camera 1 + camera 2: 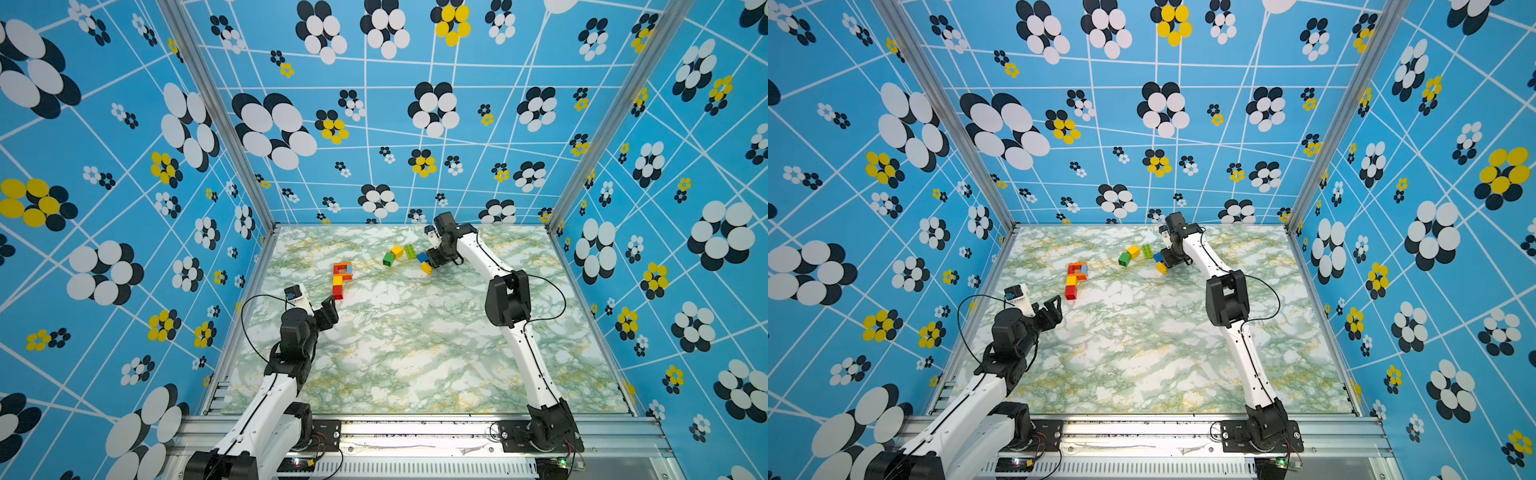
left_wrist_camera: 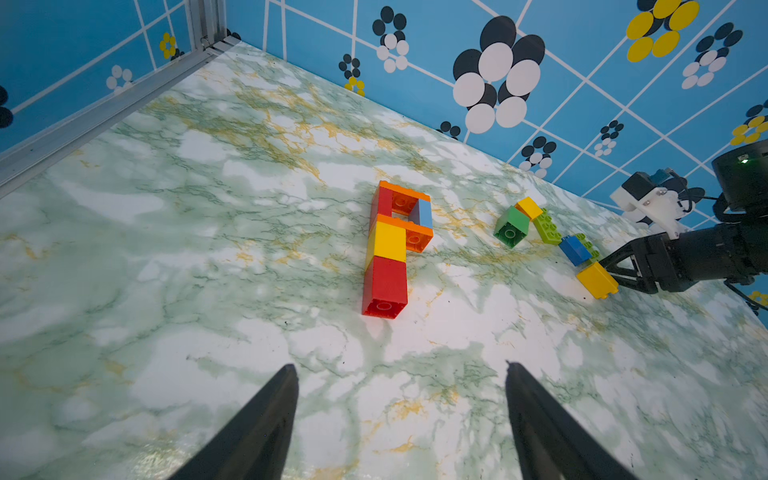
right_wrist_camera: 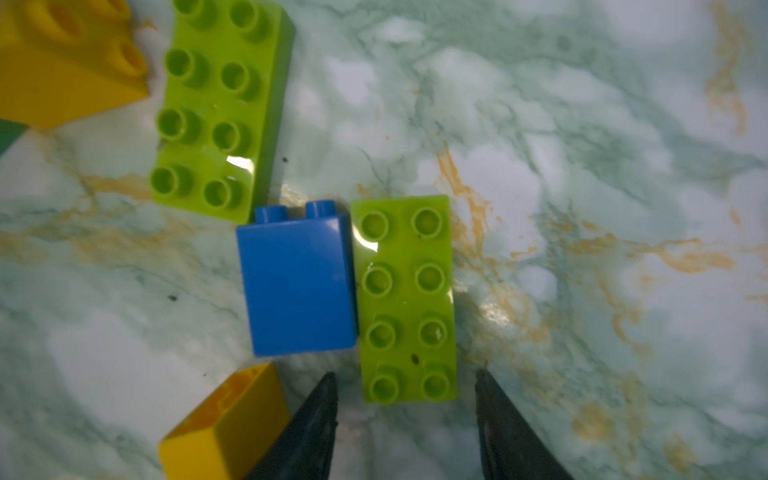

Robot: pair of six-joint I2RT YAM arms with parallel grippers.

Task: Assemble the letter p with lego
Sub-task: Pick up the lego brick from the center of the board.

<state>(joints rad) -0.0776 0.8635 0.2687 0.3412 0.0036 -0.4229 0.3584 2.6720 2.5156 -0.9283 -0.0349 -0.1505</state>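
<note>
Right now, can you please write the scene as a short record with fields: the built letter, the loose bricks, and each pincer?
built letter: P-shaped assembly of red, yellow, orange and light blue bricks, lying flat on the marble table
loose bricks: green brick, yellow brick, lime brick, blue brick, second lime brick, second yellow brick
left pincer: open, empty, short of the letter
right pincer: open, fingers either side of the second lime brick's near end, not gripping

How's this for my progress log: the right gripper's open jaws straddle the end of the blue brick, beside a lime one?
Wrong brick: the right wrist view shows the right gripper open, straddling the end of the lime brick, the blue brick beside it.
</note>
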